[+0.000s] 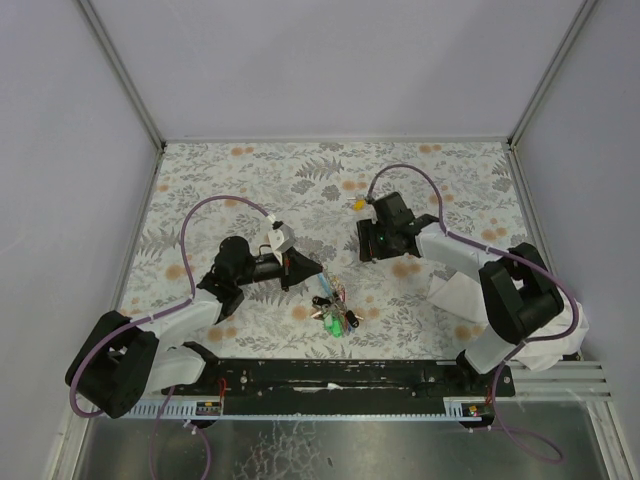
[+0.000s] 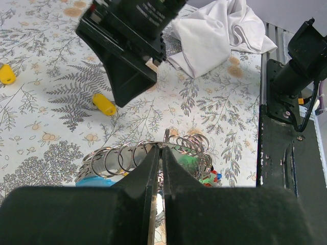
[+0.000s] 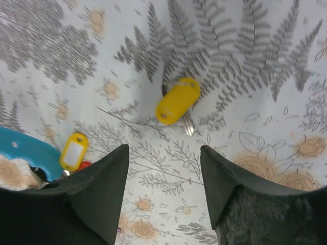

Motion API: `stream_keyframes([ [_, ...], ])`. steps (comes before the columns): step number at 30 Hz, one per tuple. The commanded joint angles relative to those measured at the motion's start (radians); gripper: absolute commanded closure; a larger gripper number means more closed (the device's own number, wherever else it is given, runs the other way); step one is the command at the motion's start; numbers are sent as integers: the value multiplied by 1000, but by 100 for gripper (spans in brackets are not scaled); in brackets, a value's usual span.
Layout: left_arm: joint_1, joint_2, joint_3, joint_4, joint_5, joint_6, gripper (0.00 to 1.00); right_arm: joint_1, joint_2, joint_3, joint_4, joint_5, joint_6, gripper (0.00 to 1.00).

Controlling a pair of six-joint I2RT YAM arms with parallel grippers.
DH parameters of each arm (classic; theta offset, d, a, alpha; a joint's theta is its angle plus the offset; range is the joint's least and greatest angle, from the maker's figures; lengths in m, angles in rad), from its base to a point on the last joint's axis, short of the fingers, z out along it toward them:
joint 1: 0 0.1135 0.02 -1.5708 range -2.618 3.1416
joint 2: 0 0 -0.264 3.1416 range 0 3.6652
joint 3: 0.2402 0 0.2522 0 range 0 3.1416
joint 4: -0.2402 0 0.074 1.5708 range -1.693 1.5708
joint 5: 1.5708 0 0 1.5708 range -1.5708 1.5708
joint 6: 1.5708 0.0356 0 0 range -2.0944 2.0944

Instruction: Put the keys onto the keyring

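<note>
My left gripper [image 2: 163,149] is shut on the keyring [image 2: 134,153], pinching the thin wire of a silvery ring in a row of rings. Green, red and blue caps [image 2: 210,176] hang from the rings just right of the jaws. In the top view this gripper [image 1: 318,276] meets the key cluster [image 1: 335,308] at mid-table. My right gripper [image 3: 163,150] is open and empty above the tablecloth. A yellow-capped key [image 3: 177,100] lies flat just beyond its fingertips. The left wrist view shows that key [image 2: 103,104] below the right gripper [image 2: 125,94], and another yellow key [image 2: 6,74] farther left.
A light-blue curved strip [image 3: 25,149] and a yellow tag [image 3: 74,150] sit at the left of the right wrist view. A white cloth [image 2: 219,35] lies by the right arm's base. A black rail [image 1: 330,385] runs along the near edge, and walls enclose the floral table [image 1: 250,170].
</note>
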Motion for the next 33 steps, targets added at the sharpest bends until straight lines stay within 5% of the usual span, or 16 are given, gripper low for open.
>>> stream_keyframes([
  [1,-6,-12,-3,-14,-21,5,100,10,13,122,-58,37,5,35],
  [8,-6,-17,-5,-17,-37,2,100,28,70,120,32,237,260,42],
  [17,-6,-18,-4,-18,-35,-2,100,77,156,184,0,438,392,55],
  [33,-6,-18,-4,-18,-29,-4,100,98,241,236,0,454,439,63],
])
